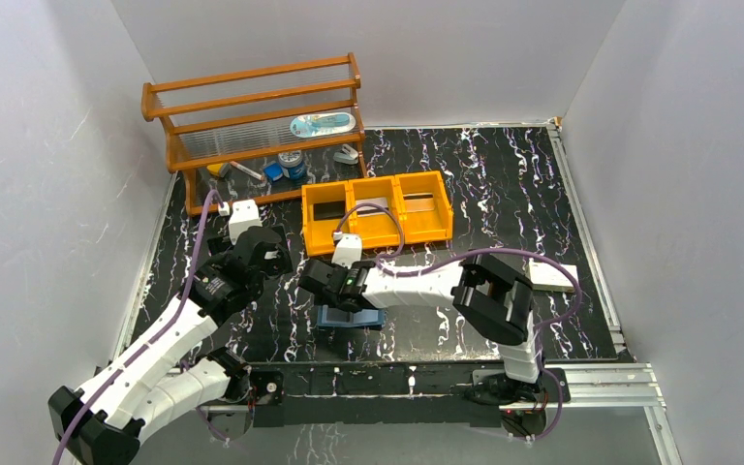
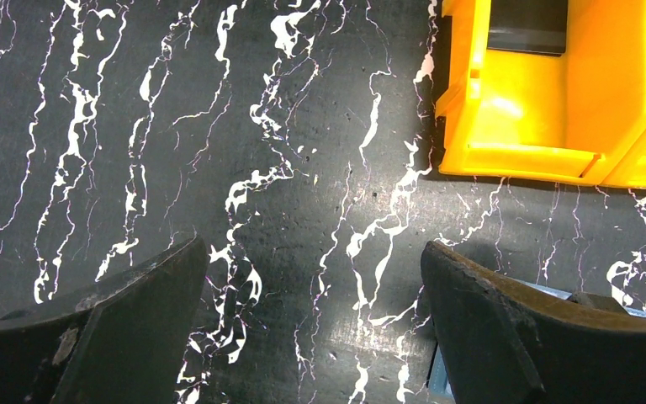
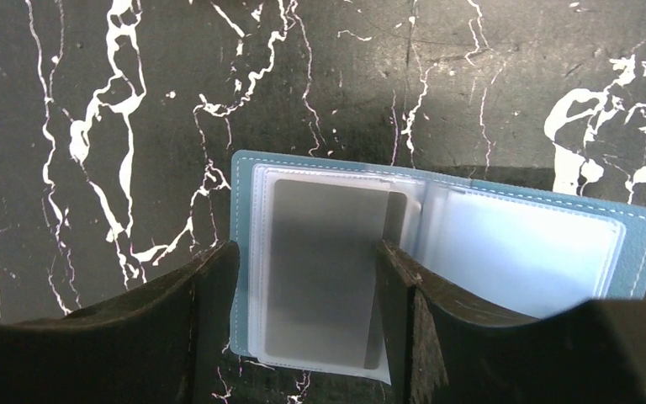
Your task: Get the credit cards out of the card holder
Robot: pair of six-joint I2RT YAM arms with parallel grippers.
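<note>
The light blue card holder (image 1: pixel 349 318) lies open flat on the black marbled table. In the right wrist view its left page (image 3: pixel 248 181) holds a silver-grey credit card (image 3: pixel 324 252) in a clear pocket; the right page (image 3: pixel 521 244) looks empty. My right gripper (image 3: pixel 305 248) hangs over it, jaws apart, one finger at the holder's left edge and the other at the card's right edge. My left gripper (image 2: pixel 315 246) is open over bare table to the left, with a sliver of the card holder (image 2: pixel 435 380) beside its right finger. Both grippers, left (image 1: pixel 257 254) and right (image 1: pixel 322 286), show from above.
An orange three-compartment tray (image 1: pixel 378 239) stands behind the holder, with a dark card (image 1: pixel 327 209), a silver one (image 1: pixel 373 205) and a tan one (image 1: pixel 419 201). A white box (image 1: pixel 554 276) lies at the right. A wooden rack (image 1: pixel 252 126) stands back left.
</note>
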